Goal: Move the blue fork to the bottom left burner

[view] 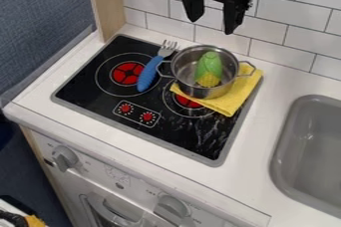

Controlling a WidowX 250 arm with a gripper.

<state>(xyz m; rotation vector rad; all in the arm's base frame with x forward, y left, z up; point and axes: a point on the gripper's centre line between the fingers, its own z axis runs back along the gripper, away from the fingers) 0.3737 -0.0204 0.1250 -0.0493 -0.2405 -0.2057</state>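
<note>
Surface: White worktop (263, 116) carrying a black cooktop (93, 82) with a grey rim.
Appliance front: White panel below the worktop's near edge, fitted with a left knob (65, 159) and a right knob (172, 209).
Sink: Grey basin (301, 116) set into the worktop at its right edge, beside the cooktop.
Control panel: Outlined marking (136, 114) with two red dials, near the cooktop's near edge, about midway along it.
Middle burner: Red centre (188, 102), partly covered by the cloth and pot.
Left burner: Red centre (125, 73) within a pale ring, toward the cooktop's left edge.
Fork: Blue fork (148, 73) lies at a slant, handle across the right side of the left burner's ring; metal tines point to the worktop's far edge and extend over the cooktop's far edge.
Cloth: Yellow cloth (231, 102) under the pot, toward the cooktop's far right corner.
Pot: Upright metal pot (186, 85) with two side handles, just right of the fork.
Pot contents: Toy corn (209, 66), green end toward the far edge, yellow end nearer.
Gripper: Black gripper (212, 26) hangs beyond the worktop's far edge in the view, above the pot; jaws apart.
Background: White tiled wall (286, 18); wooden panel (108, 2) at the worktop's far left corner.
</note>
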